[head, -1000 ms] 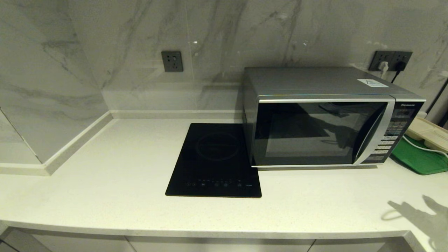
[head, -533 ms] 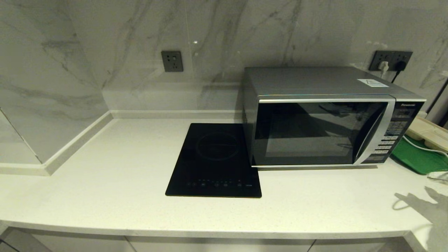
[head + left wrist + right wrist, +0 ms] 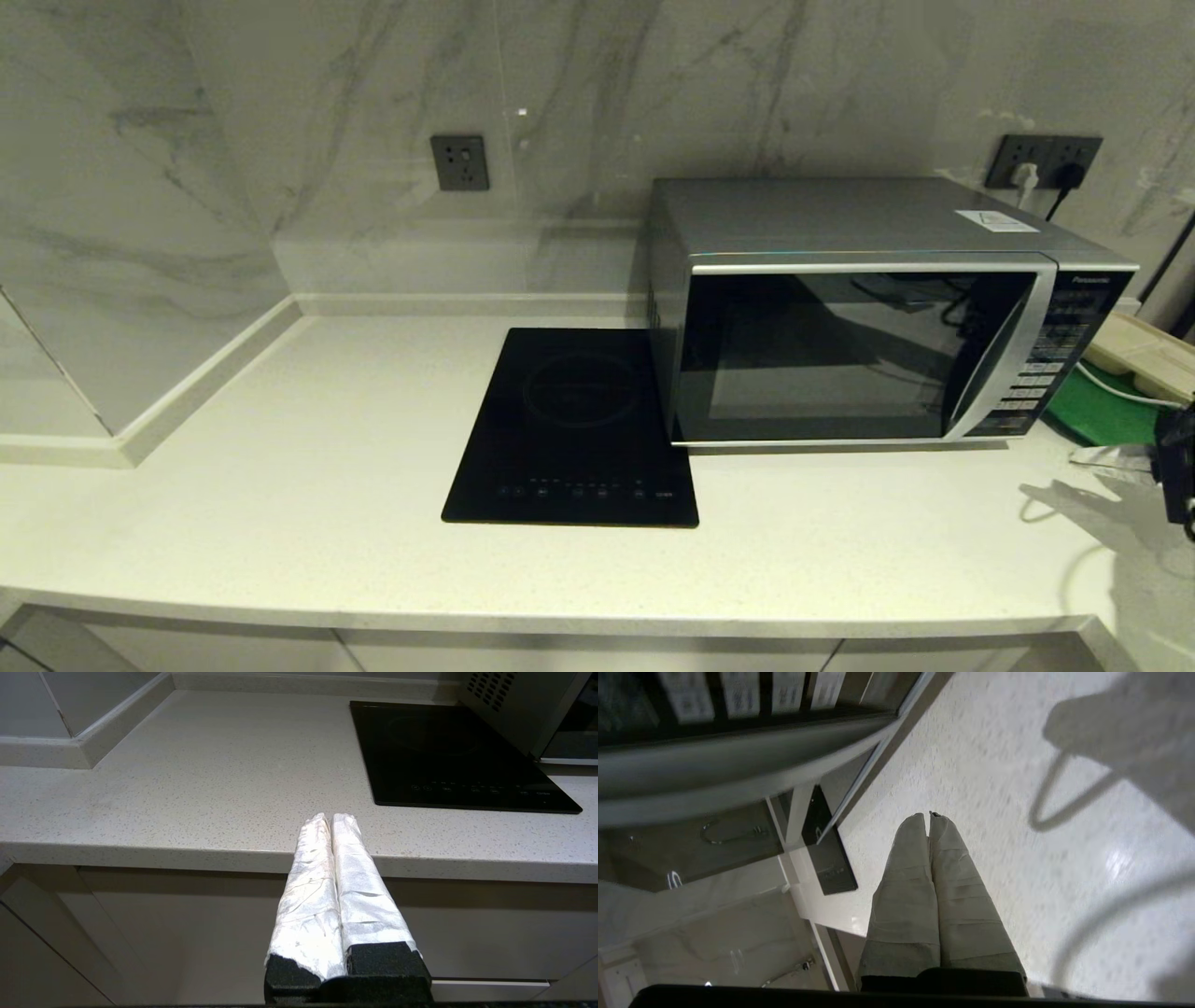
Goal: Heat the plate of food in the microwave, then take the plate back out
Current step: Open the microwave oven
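- Silver box-shaped microwave point(image 3: 868, 313), long axis left-right, dark glass door closed, facing forward.
- Right gripper point(image 3: 929, 817) pinched together, holding a thin clear plastic piece, cut off at head view's right edge.
- Left gripper point(image 3: 331, 819) closed, empty, parked.

Bare counter point(image 3: 840, 532) fronts the shut microwave point(image 3: 859, 355); cooktop point(image 3: 574, 429) lies flat beside it.

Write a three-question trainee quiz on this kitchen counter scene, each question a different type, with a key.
1. True or false: the microwave door is open.
2. What lies directly left of the microwave on the countertop? A) green tray B) black induction cooktop C) plate of food
3. Fill in: the right gripper has its fingers ____, holding a thin clear plastic piece.

Key: 1 false; 2 B; 3 shut.
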{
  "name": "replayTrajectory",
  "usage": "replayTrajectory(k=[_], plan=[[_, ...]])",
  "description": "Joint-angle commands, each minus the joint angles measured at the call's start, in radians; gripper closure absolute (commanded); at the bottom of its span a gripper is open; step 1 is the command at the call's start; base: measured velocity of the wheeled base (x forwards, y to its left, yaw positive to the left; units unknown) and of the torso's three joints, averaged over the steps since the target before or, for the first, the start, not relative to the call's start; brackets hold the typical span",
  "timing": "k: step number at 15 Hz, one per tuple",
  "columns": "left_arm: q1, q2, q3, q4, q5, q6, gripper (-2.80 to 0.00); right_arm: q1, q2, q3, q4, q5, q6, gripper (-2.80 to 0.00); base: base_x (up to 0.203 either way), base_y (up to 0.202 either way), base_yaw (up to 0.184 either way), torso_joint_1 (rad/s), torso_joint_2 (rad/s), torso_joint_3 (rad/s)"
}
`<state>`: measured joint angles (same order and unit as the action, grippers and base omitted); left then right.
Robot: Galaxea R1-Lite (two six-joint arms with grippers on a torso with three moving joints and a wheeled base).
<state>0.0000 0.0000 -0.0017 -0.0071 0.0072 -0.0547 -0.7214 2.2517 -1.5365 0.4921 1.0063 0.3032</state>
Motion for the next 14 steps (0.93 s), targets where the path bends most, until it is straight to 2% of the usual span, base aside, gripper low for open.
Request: replayTrajectory(k=[1, 5, 8, 14], plan=[[0.000, 0.000, 0.000, -0.001, 0.000, -0.001, 0.00, 0.005, 0.088, -0.076, 0.003, 0.006, 0.013, 0.00, 0.000, 0.000, 0.000, 0.000, 0.00, 0.000], [0.000, 0.000, 0.000, 0.000, 0.000, -0.001, 0.00, 0.015, 0.185, -0.187, 0.004, 0.005, 0.016, 0.00, 0.000, 0.000, 0.000, 0.000, 0.00, 0.000], [0.000, 0.000, 0.000, -0.001, 0.000, -0.001, 0.00, 0.051, 0.215, -0.244, 0.005, 0.000, 0.017, 0.00, 0.000, 0.000, 0.000, 0.000, 0.00, 0.000], [0.000, 0.000, 0.000, 0.001, 0.000, -0.001, 0.00, 0.080, 0.238, -0.350, 0.005, 0.000, 0.071, 0.00, 0.000, 0.000, 0.000, 0.000, 0.00, 0.000]])
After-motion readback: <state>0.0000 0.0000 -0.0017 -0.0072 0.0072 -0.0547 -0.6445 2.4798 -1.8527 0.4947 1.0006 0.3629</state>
